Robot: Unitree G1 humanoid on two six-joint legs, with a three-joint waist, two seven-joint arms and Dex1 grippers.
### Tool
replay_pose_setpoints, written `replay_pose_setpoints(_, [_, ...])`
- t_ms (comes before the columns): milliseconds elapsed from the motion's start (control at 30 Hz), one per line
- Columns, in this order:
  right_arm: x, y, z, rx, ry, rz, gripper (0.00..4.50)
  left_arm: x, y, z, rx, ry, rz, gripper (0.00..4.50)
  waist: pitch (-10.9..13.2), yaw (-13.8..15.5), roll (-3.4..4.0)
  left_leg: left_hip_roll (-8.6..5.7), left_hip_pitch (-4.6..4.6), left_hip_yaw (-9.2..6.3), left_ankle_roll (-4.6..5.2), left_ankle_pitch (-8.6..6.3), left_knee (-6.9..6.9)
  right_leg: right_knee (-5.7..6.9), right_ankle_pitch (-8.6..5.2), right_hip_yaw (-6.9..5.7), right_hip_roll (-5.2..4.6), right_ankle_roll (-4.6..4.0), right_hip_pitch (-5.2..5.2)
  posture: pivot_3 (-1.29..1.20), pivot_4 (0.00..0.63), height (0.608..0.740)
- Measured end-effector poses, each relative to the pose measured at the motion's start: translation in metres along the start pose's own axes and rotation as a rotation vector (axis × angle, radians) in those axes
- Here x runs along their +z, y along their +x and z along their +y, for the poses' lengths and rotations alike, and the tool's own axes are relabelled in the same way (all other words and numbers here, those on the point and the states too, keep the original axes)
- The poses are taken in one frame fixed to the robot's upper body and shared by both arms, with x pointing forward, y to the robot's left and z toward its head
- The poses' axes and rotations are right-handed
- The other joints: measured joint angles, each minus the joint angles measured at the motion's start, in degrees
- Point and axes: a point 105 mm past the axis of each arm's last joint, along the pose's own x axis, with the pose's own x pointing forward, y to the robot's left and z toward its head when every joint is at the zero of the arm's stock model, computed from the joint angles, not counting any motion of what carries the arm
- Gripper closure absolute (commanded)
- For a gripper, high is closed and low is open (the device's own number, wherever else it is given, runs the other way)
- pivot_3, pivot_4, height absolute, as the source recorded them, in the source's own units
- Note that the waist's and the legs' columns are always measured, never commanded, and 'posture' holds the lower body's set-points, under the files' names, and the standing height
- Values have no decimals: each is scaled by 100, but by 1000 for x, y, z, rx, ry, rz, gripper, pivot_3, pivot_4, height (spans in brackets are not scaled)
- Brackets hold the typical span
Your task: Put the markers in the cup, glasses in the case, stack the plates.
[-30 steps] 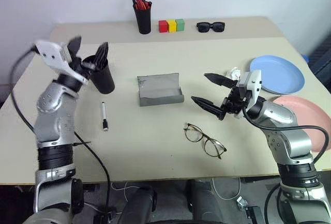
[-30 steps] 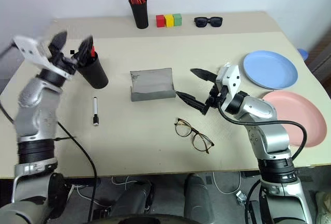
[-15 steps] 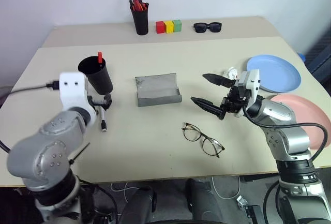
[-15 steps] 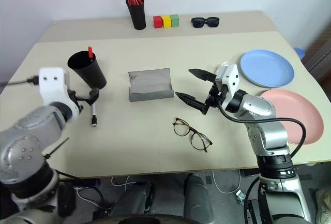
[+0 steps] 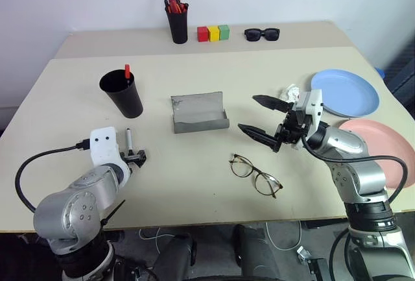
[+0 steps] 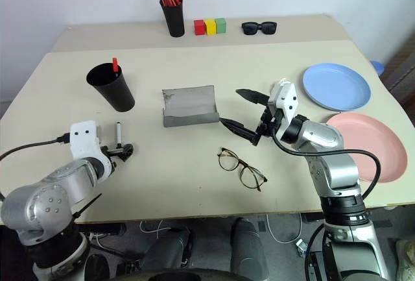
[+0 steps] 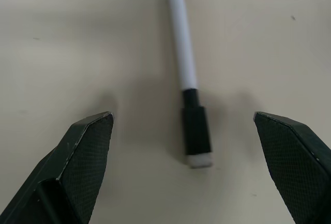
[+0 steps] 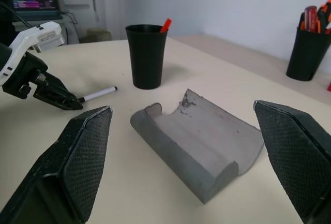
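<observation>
White plastic with a black cap: the white-bodied marker (image 7: 189,76) lies flat on the beige table (image 5: 194,171), just in front of the left gripper (image 7: 189,177), whose two black fingers (image 7: 85,151) stand wide apart and grip nothing; in the left wrist view the pen runs straight away from the gripper, capped end nearest, centred in the gap between the fingers, so its long axis lies along the reach and across the line on which the fingers would close; that suits a pinch near the cap, I judge, if the gripper drops a little further. The black cup (image 5: 122,94) stands farther back on the same side of the table, well apart from the pen, with the red-capped marker (image 5: 126,71) already poking out of it; the left arm is plainly the nearer one for this pick.

The right gripper (image 5: 262,120) hangs above the table with its fingers spread and empty, to the right of the open grey case (image 5: 200,113); the wire-framed glasses (image 5: 255,175) lie nearer the robot than the case; the light blue plate (image 5: 347,92) and the salmon pink plate (image 5: 382,139) sit side by side at the right, not yet stacked.
</observation>
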Motion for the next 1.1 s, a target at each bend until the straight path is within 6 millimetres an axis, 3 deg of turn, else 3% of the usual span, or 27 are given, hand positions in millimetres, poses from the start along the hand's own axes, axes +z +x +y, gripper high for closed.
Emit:
replay_pose_setpoints(67, [-1, 0, 0, -5, 1, 2, 0, 0, 2, -4, -11, 0, 7, 1274, 0, -6, 0, 0, 0, 0, 0, 0, 0, 0, 0, 0, 0, 0, 0, 0, 150, 740])
replay_pose_setpoints(267, [-3, -1, -1, -16, -2, 14, 0, 1, 6, -8, -7, -12, 13, 4342, 0, -20, 0, 0, 1, 0, 0, 0, -1, -1, 0, 0, 0, 0, 0, 0, 150, 740])
replay_pose_setpoints(533, [-4, -2, -1, -18, -6, 19, 0, 8, 5, -9, -7, -14, -14, 4441, 0, -16, -1, 0, 0, 1, 0, 0, 0, 0, 0, 0, 0, 0, 0, 0, 150, 740])
replay_pose_setpoints(667, [-6, -5, 2, 15, -3, 41, 0, 48, -10, -21, -98, 88, -188, 4441, 1, -13, -1, -1, -2, 1, -1, 0, 1, -2, 0, -1, -3, 0, 0, 0, 150, 740])
replay_pose_setpoints(767, [-9, -7, 6, 55, 19, 56, 0, 74, -24, -52, -318, 64, -383, 4441, 2, -8, -3, -1, -7, 3, -2, 1, 2, -8, 1, -1, -6, 0, -1, 0, 150, 740])
replay_pose_setpoints(900, [-10, -7, 6, 54, 36, 58, 0, 118, -52, -76, -459, 203, -725, 4441, -2, -24, 4, 2, -2, 14, -1, 1, -2, -7, 4, 1, -5, -6, -5, 0, 150, 740])
replay_pose_setpoints(967, [-10, -5, 7, 55, 39, 54, 0, 132, -58, -76, -467, 210, -821, 4441, -2, -16, 3, 2, -2, 13, -1, 0, -1, -7, 5, 1, -4, -7, -3, 0, 150, 740])
replay_pose_setpoints(1100, [-11, -4, 7, 50, 43, 49, 0, 162, -57, -54, -389, 237, -997, 4441, -2, -15, 3, 2, -2, 13, 0, 1, -1, -8, 6, 1, -4, -6, -4, 0, 150, 740])
